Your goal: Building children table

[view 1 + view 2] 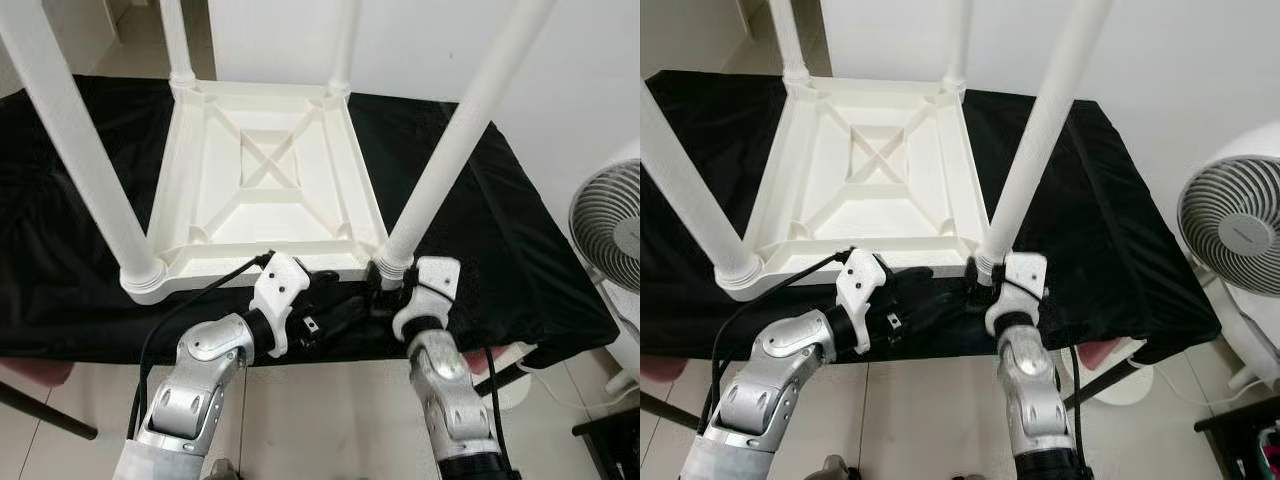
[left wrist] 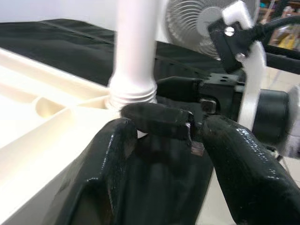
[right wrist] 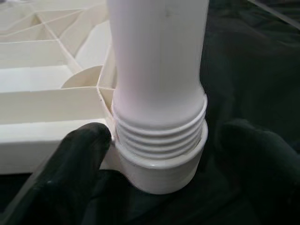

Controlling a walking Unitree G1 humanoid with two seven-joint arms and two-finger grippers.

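Observation:
A white plastic tabletop [image 1: 270,190] lies upside down on a black-covered table [image 1: 500,200], with a white leg standing at each corner. The near-right leg [image 1: 450,150] sits in its corner socket [image 3: 161,171], and several thread turns [image 3: 159,133] show above the collar. My right gripper [image 1: 388,285] is open, its black fingers [image 3: 70,178] straddling that socket: one touches the collar, the other stands a little off. My left gripper [image 1: 345,308] is open just left of it, low over the cloth at the tabletop's near edge, holding nothing. The right gripper's finger [image 2: 157,119] lies just ahead of it.
The near-left leg [image 1: 80,150] rises tall at the left, and two more legs [image 1: 178,40] stand at the far corners. A white fan [image 1: 610,225] stands on the floor to the right. The table's front edge [image 1: 560,335] drops to a tiled floor, where cables trail.

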